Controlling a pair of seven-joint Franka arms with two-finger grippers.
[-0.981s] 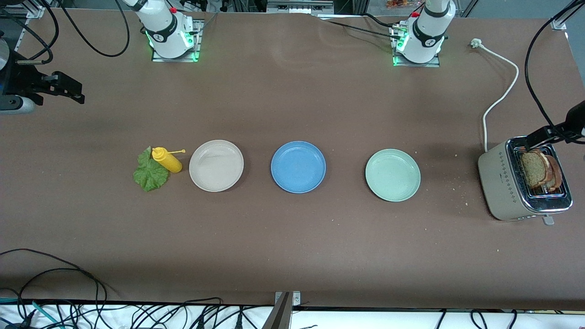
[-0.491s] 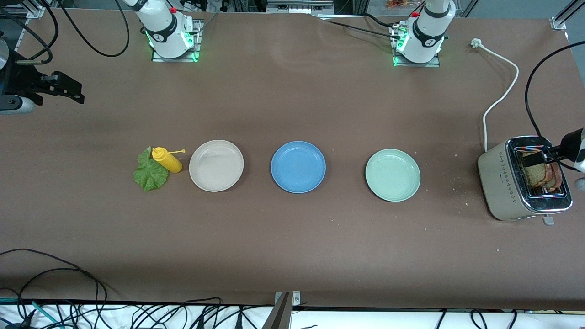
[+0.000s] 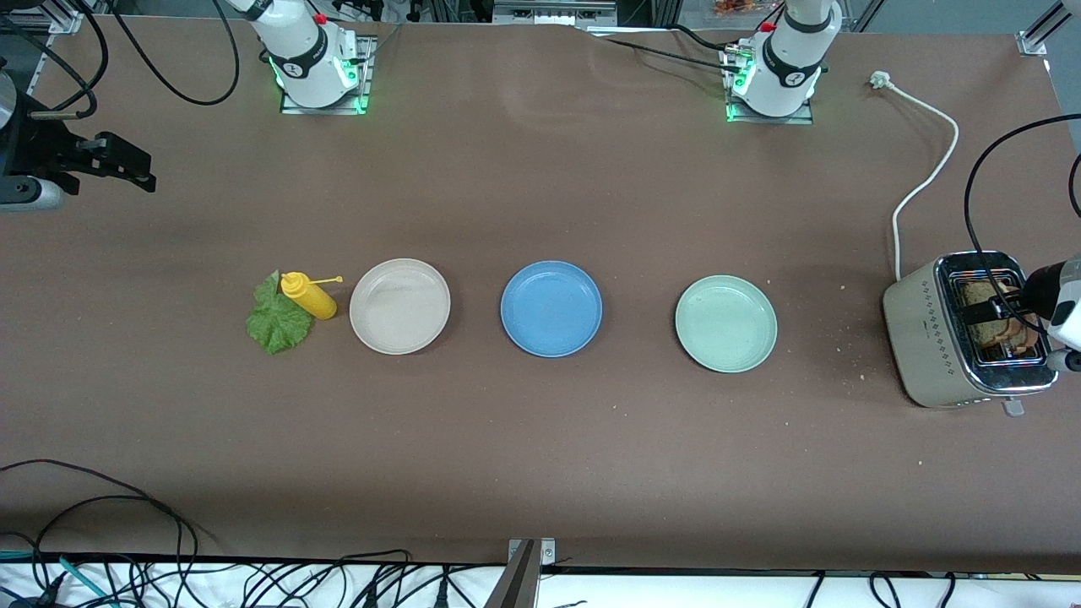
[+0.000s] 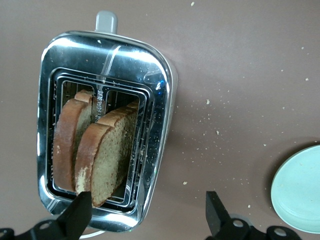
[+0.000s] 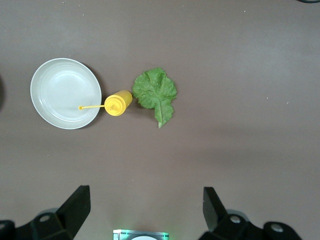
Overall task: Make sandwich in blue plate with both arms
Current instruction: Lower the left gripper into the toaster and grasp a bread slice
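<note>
The blue plate (image 3: pixel 551 308) lies bare in the middle of the table. Two brown bread slices (image 3: pixel 990 331) stand upright in the slots of a beige toaster (image 3: pixel 925 338) at the left arm's end. My left gripper (image 3: pixel 996 309) hangs open just over the toaster. In the left wrist view one finger is over the slot rim beside the nearer bread slice (image 4: pixel 107 155), the other over bare table; left gripper (image 4: pixel 147 215) holds nothing. A green lettuce leaf (image 3: pixel 277 321) lies flat toward the right arm's end. My right gripper (image 3: pixel 142 173) waits open, high above that end.
A beige plate (image 3: pixel 399 306) and a mint-green plate (image 3: pixel 725 323) flank the blue one. A yellow squeeze bottle (image 3: pixel 308 295) stands upright between lettuce and beige plate. The toaster's white cord (image 3: pixel 925 181) runs toward the left arm's base. Crumbs dot the table by the toaster.
My left gripper has come down over the toaster until its fingers hover above the slots by the bread. The right arm and everything on the table have stayed put.
</note>
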